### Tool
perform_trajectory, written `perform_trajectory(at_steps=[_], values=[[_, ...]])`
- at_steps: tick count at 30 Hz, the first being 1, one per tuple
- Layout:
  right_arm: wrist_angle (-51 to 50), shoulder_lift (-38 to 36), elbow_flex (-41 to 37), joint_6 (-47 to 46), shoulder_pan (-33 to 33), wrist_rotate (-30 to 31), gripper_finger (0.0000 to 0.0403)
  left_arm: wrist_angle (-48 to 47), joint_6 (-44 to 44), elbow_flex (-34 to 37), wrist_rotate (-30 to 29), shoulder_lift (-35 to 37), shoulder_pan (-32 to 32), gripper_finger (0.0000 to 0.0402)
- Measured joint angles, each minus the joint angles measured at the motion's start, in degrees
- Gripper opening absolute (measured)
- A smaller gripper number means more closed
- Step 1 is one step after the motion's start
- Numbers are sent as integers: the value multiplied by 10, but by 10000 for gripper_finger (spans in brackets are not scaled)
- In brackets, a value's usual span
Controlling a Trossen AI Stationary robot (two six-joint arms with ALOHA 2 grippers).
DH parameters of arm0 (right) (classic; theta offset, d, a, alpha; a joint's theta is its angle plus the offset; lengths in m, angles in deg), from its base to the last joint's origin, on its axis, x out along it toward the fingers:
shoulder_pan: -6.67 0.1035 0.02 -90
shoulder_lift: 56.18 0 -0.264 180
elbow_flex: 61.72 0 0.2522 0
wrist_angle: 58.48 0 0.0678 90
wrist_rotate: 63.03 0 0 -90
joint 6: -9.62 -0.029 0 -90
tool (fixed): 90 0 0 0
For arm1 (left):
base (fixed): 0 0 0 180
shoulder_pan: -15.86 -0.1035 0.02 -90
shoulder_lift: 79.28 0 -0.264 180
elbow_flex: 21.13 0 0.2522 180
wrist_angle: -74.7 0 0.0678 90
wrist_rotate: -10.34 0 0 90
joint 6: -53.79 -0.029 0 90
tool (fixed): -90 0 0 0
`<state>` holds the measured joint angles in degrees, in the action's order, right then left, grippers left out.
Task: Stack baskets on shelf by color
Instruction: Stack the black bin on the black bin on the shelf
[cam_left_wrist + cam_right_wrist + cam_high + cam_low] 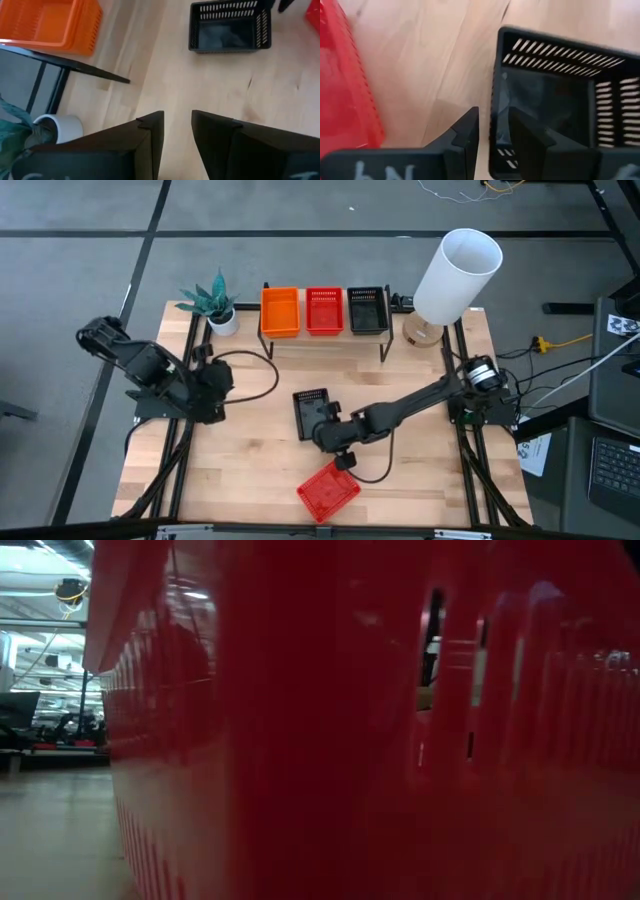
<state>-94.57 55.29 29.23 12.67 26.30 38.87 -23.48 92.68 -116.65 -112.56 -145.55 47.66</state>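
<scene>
Here right tool (492, 131) straddles black basket (560, 100) wall.

Shelf (325, 345) has orange basket (280, 311), red basket (324, 310), black basket (367, 310) in a row. In front of it, right gripper (318, 423) at a loose black basket (311, 409); loose red basket (328, 489) further out.

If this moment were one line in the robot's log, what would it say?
right gripper: straddling black basket wall, mid-table | left gripper: open, idle | red basket: front edge | shelf: orange, red, black

No legible text or labels.
</scene>
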Motion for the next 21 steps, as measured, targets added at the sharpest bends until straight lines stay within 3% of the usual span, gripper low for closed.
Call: perform_trajectory(at_steps=[11,14,17,21], values=[[2,51,0,-17,-1,45,102,-2,-4,0,-13,3,2,92],[2,51,0,-43,-1,50,72,-1,-4,0,-15,3,2,92],[-2,50,0,-44,-1,50,18,-1,-4,0,-15,3,2,92],[-51,40,5,-60,1,50,4,-1,-4,0,-15,3,2,92]])
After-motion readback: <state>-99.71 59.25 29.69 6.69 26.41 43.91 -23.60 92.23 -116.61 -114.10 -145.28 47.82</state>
